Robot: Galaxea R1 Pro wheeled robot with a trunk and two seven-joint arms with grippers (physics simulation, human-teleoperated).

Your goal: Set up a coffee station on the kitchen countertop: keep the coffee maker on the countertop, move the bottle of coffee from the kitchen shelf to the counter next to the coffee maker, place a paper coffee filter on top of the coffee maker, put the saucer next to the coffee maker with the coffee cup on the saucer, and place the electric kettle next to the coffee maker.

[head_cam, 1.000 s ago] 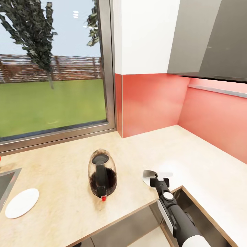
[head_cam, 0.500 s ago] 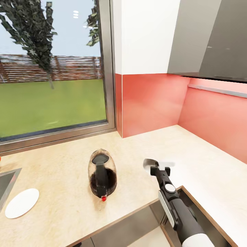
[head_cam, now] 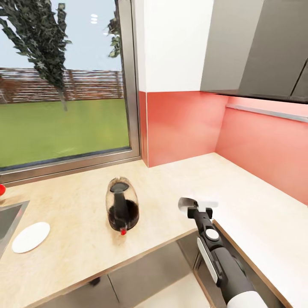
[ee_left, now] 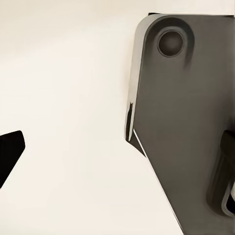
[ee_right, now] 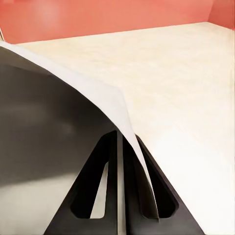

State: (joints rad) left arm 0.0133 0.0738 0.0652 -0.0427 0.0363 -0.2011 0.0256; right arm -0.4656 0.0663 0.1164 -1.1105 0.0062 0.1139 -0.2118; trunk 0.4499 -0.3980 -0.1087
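Note:
The electric kettle (head_cam: 122, 206), clear glass with a black handle and a red switch, stands upright on the kitchen countertop (head_cam: 171, 184). Far to its left lies the white saucer (head_cam: 31, 236), flat on the worktop beside the sink. My right gripper (head_cam: 197, 206) hovers over the counter's inner corner edge, to the right of the kettle. It is shut on the paper coffee filter (ee_right: 73, 112), a thin white-grey sheet pinched between the black fingers (ee_right: 95, 186). My left gripper (ee_left: 125, 134) is open and holds nothing. The coffee maker, bottle of coffee, coffee cup and kitchen shelf are out of view.
A steel sink (head_cam: 8, 218) is set into the counter at the far left, with a small red object (head_cam: 1, 189) behind it. A large window (head_cam: 64, 85) and a red backsplash (head_cam: 184, 124) back the L-shaped counter. Dark wall cabinets (head_cam: 265, 47) hang over its right run.
The camera has moved, so the whole scene has shifted left and slightly up in the picture. My right gripper has risen a little with the filter still in it.

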